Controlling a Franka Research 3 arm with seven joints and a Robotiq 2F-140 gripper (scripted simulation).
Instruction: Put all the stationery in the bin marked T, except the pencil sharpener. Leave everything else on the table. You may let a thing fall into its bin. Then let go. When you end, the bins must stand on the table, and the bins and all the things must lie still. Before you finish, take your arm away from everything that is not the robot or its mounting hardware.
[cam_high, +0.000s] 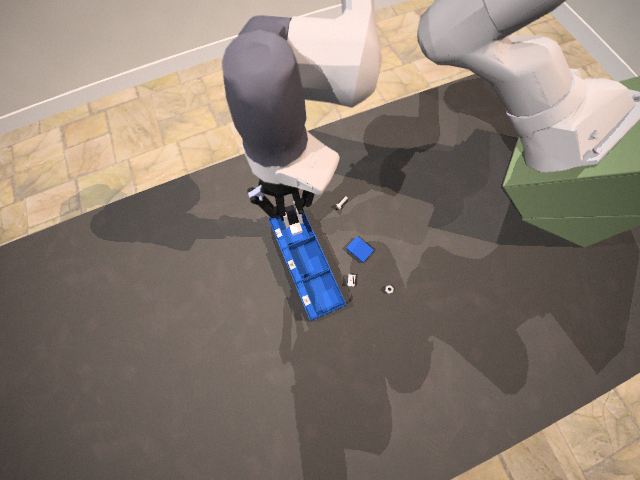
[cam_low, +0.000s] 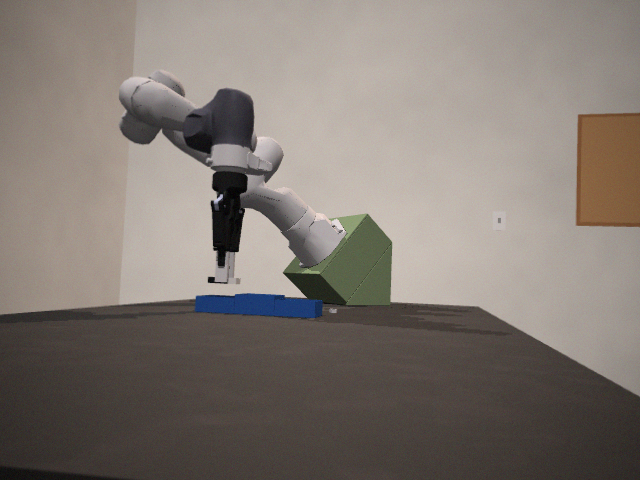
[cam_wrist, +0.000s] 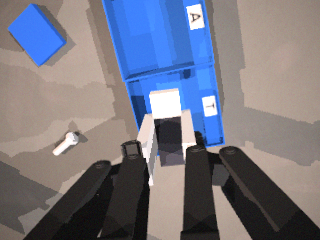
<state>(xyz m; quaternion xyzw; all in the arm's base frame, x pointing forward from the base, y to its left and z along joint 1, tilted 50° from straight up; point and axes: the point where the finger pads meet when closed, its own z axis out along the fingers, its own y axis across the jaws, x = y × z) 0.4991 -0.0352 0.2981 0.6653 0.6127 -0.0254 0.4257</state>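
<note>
My gripper (cam_high: 292, 217) (cam_low: 224, 279) (cam_wrist: 169, 126) is shut on a white eraser with a dark sleeve (cam_high: 295, 228) (cam_low: 236, 281) (cam_wrist: 165, 103). It holds the eraser level above the bin marked T (cam_high: 309, 226) (cam_wrist: 217, 131), clear of the bin in the exterior view. A small dark patch shows on the floor of bin T; I cannot tell what it is. The eraser and fingers hide part of that bin. The small pale pencil sharpener (cam_high: 351, 280) lies on the table beside the far end of the bin row.
Bins A (cam_high: 328, 262) (cam_wrist: 160, 35) and P (cam_high: 343, 301) follow bin T in one blue row. A blue block (cam_high: 359, 249) (cam_wrist: 37, 35), a pale bolt (cam_high: 341, 203) (cam_wrist: 66, 144) and a hex nut (cam_high: 386, 290) lie on the table on the robot-base side of the row.
</note>
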